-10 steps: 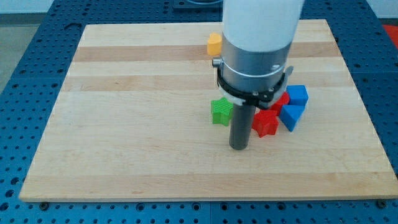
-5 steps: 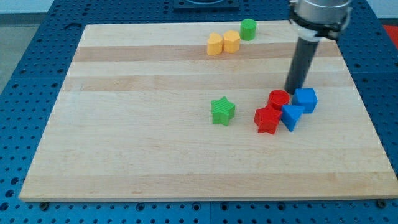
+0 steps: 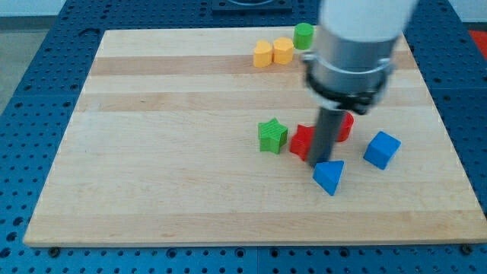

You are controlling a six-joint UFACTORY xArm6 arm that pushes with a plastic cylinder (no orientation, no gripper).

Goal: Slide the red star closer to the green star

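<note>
Sitting just right of the green star (image 3: 272, 135), the red star (image 3: 302, 141) is half hidden behind my tip (image 3: 320, 161).

Robotics laboratory bench with a tabletop pushing rig.
A pale wooden worktop (image 3: 175, 152) lies on a blue perforated mounting plate (image 3: 30, 68) with a regular grid of holes; a white and grey industrial arm (image 3: 356, 46) stands over it, and small moulded coloured blocks (image 3: 272, 52), test pieces in plain shapes, sit on the wood.
</note>
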